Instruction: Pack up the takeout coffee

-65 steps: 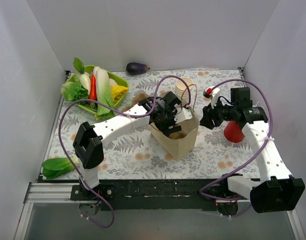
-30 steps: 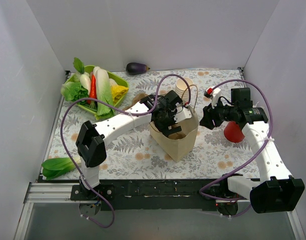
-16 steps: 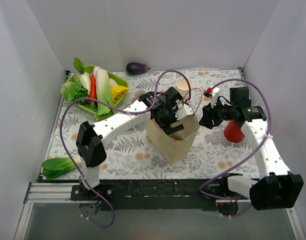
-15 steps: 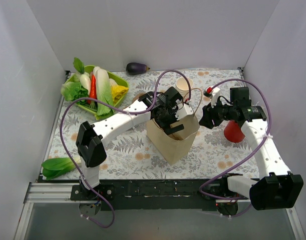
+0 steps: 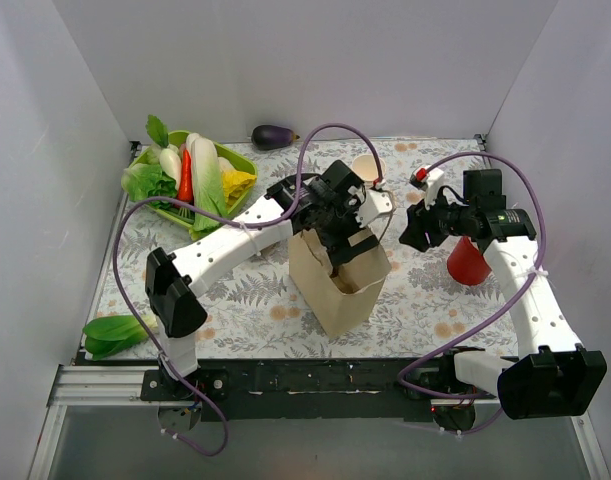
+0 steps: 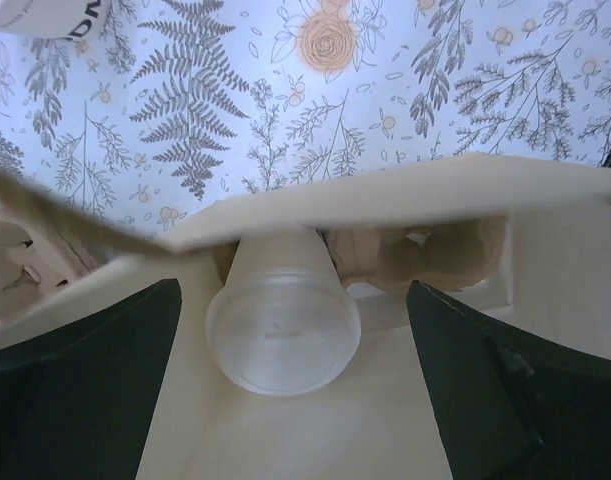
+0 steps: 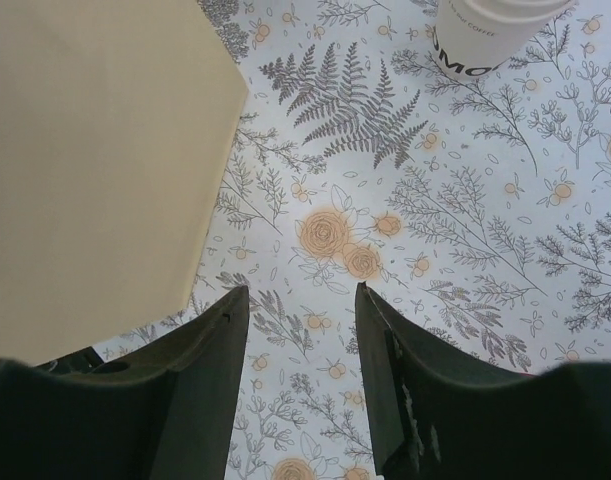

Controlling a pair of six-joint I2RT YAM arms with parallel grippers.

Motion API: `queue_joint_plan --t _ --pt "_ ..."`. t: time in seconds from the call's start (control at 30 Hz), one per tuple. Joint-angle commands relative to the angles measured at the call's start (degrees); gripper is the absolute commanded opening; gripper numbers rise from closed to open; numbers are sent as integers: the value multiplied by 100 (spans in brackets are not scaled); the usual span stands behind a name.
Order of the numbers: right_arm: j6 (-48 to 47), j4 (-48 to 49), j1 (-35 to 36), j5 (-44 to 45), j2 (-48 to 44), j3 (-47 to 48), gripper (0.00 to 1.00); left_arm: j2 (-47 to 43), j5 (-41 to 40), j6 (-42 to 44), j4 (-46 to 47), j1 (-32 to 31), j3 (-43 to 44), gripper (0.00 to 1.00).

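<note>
Floral cloth (image 6: 185, 120) lies under everything. My left claw (image 6: 292, 290) hangs wide and empty over the bag (image 6: 405, 195), I judge to clear the coffee (image 6: 282, 345), which stands inside, lid up toward me, long axis vertical. My right claw (image 7: 301, 292), half open and empty, hovers beside the bag, likely keeping out of the way.

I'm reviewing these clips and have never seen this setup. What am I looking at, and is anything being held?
Two robot arms bolted to a table. One picture looks down from above; the other two come from cameras on each wrist. The left arm reaches over a paper bag; its camera looks in at a lidded cup standing inside. The right arm hovers beside the bag. Both pairs of jaws are open, holding nothing. Around them: a vegetable tray, an eggplant, stacked cups, a red cup.
</note>
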Motion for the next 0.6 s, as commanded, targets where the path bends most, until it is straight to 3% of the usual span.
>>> queue_joint_plan --t 0.0,0.57 --pt "3 -101 -42 41 5 293 55 -638 171 -97 417 -3 228 98" --pt "73 -101 -77 76 32 337 55 -912 452 -141 830 6 105 98"
